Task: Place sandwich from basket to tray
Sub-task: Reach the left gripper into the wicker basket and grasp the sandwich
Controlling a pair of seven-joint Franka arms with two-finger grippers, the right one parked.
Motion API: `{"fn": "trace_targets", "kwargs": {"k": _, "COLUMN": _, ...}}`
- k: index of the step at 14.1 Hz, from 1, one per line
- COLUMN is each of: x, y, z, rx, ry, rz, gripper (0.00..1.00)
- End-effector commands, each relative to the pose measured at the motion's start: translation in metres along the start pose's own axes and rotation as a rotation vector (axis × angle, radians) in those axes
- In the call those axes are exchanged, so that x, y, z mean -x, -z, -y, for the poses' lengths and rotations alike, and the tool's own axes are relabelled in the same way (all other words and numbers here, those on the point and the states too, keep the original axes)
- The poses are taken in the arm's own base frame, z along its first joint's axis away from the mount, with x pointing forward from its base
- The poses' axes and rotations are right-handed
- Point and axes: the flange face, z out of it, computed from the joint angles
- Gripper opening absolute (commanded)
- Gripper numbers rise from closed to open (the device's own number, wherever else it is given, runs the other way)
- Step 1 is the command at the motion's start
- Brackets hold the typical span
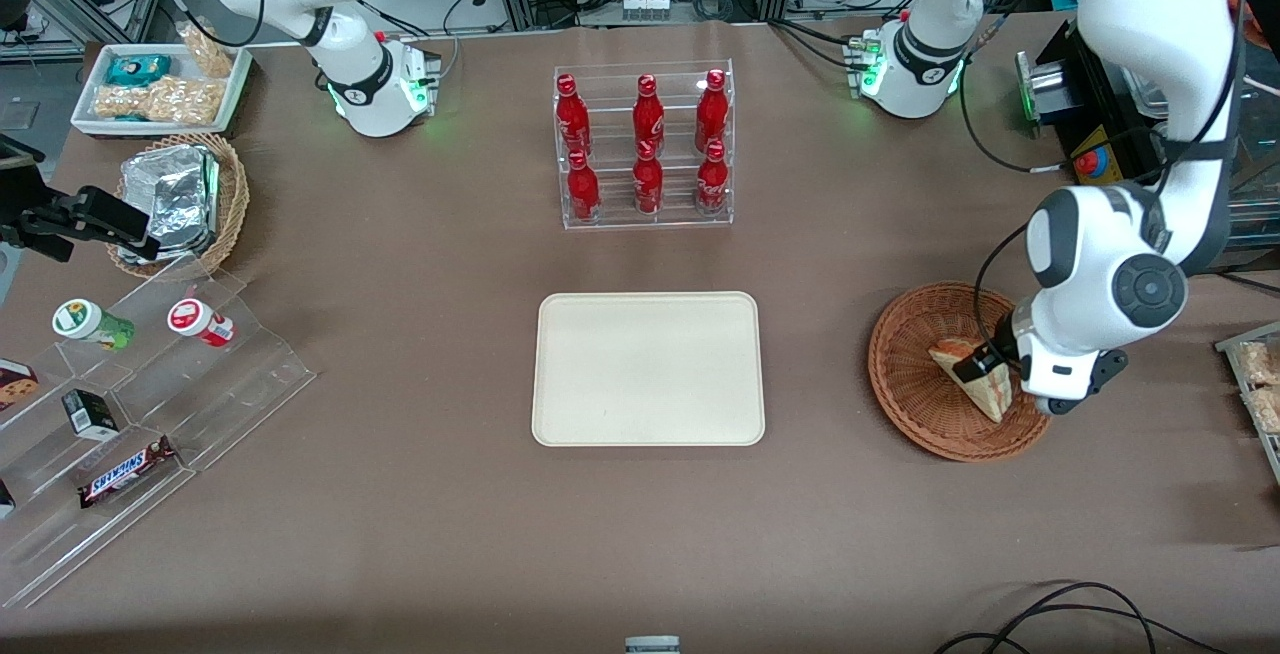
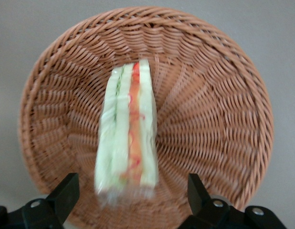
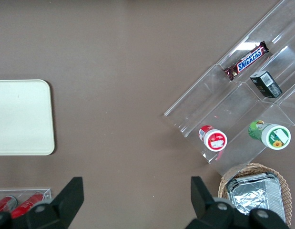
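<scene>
Wrist view shows the claw (image 2: 128,200) hanging well above the basket (image 2: 223,86), its two fingers (image 2: 66,193) spread wide apart with the sandwich (image 2: 128,138) standing on edge between them and touching neither. The step in hand looks like the grasp itself: the claw is lined up on the wedge but has not closed. Next it probably needs to sink well down, pinch the bread faces gently so the soft wrapped wedge is not crushed, then lift clear of the wicker rim. From the front, the claw (image 1: 985,366) hangs above the sandwich (image 1: 975,379) inside the basket (image 1: 905,384), though the arm hides part of it, so how high it hangs is hard to judge. The tray (image 1: 648,369) lies bare, well apart from the claw toward the parked arm's end, on the brown table (image 1: 400,334). A rack of red bottles (image 1: 645,149) stands farther from the camera than the tray.
</scene>
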Motion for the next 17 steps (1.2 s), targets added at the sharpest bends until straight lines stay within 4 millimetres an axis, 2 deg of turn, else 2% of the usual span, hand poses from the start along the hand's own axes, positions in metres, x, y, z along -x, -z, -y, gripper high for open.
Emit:
{"fn": "trace_targets", "kwargs": {"k": 1, "x": -0.013, "y": -0.034, "z": 0.002, "rx": -0.009, "ry": 0.067, "rz": 0.011, "gripper": 0.90}}
{"fn": "trace_targets", "kwargs": {"k": 2, "x": -0.013, "y": -0.040, "z": 0.003, "rx": -0.015, "ry": 0.068, "rz": 0.017, "gripper": 0.52}}
{"fn": "trace_targets", "kwargs": {"k": 3, "x": -0.012, "y": -0.038, "z": 0.004, "rx": -0.017, "ry": 0.065, "rz": 0.020, "gripper": 0.20}}
{"fn": "trace_targets", "kwargs": {"k": 4, "x": -0.013, "y": -0.033, "z": 0.004, "rx": -0.016, "ry": 0.064, "rz": 0.019, "gripper": 0.07}}
{"fn": "trace_targets", "kwargs": {"k": 6, "x": -0.013, "y": -0.017, "z": 0.002, "rx": -0.029, "ry": 0.060, "rz": 0.030, "gripper": 0.01}}
{"fn": "trace_targets", "kwargs": {"k": 8, "x": -0.015, "y": 0.012, "z": -0.003, "rx": -0.058, "ry": 0.057, "rz": 0.064, "gripper": 0.00}}
{"fn": "trace_targets", "kwargs": {"k": 10, "x": -0.008, "y": 0.039, "z": -0.015, "rx": -0.094, "ry": 0.042, "rz": 0.114, "gripper": 0.00}}
{"fn": "trace_targets", "kwargs": {"k": 13, "x": 0.043, "y": 0.045, "z": -0.072, "rx": -0.069, "ry": -0.076, "rz": 0.124, "gripper": 0.00}}
{"fn": "trace_targets", "kwargs": {"k": 15, "x": 0.085, "y": 0.046, "z": -0.127, "rx": -0.021, "ry": -0.199, "rz": 0.079, "gripper": 0.02}}
{"fn": "trace_targets", "kwargs": {"k": 17, "x": 0.118, "y": 0.035, "z": -0.181, "rx": 0.012, "ry": -0.277, "rz": 0.056, "gripper": 0.04}}
